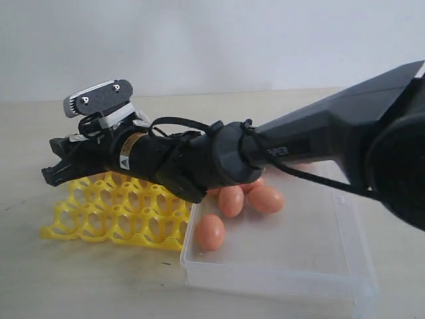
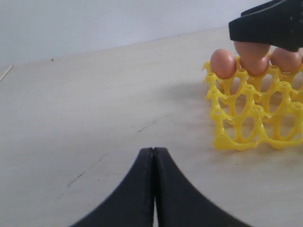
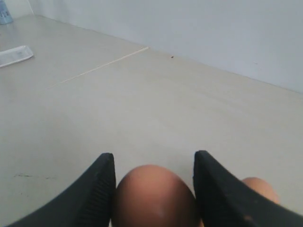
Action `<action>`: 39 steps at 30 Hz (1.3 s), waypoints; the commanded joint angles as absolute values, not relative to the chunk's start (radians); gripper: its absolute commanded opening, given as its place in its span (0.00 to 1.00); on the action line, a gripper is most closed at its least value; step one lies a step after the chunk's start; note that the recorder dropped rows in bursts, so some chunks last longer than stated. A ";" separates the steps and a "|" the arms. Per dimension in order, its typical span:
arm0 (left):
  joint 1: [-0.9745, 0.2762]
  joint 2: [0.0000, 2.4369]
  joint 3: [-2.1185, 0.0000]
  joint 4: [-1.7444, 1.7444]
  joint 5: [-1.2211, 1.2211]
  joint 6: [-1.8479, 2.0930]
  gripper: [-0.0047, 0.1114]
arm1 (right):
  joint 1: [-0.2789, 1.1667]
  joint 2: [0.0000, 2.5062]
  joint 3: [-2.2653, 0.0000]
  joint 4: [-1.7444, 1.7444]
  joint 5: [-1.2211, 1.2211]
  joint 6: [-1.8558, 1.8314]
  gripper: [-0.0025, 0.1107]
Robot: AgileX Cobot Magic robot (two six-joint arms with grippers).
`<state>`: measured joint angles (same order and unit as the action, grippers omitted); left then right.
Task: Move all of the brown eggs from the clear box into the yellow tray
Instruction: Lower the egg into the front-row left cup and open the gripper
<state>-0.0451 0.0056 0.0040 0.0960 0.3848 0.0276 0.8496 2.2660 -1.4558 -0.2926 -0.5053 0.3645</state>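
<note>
**A:** The brown egg [image 3: 154, 196] sits squarely between the right gripper's [image 3: 154, 155] black fingers [image 3: 97, 189], a pad pressed on each flank. That's clamped!

**B:** And where's it hanging?

**A:** Well above the yellow tray's [image 2: 246, 118] far row of seated eggs [image 2: 222, 62]. Its underside is clear of the cups.

**B:** The other arm?

**A:** The left gripper [image 2: 154, 150] has its fingers pressed together tip to tip, holding nothing, high over the table [image 2: 94, 118] and well apart from the tray.

**B:** And the box?

**A:** In the exterior view the clear box [image 1: 265, 274] has the tray just beside it at nine o'clock. At least five loose eggs [image 1: 230, 199] show, bunched towards the box's ten o'clock corner.
</note>
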 commanded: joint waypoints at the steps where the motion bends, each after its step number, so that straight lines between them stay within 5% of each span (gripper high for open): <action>1: -0.050 0.000 0.000 0.095 0.379 0.023 0.04 | 0.849 2.319 -1.547 -0.404 -0.509 0.436 0.02; 39: -0.050 0.000 0.000 0.095 0.379 0.023 0.04 | 0.838 2.427 -1.624 -0.305 -0.440 0.294 0.02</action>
<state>-0.0451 0.0056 0.0040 0.0960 0.3848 0.0276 0.8476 2.4377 -1.6180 -0.3195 -0.4352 0.3132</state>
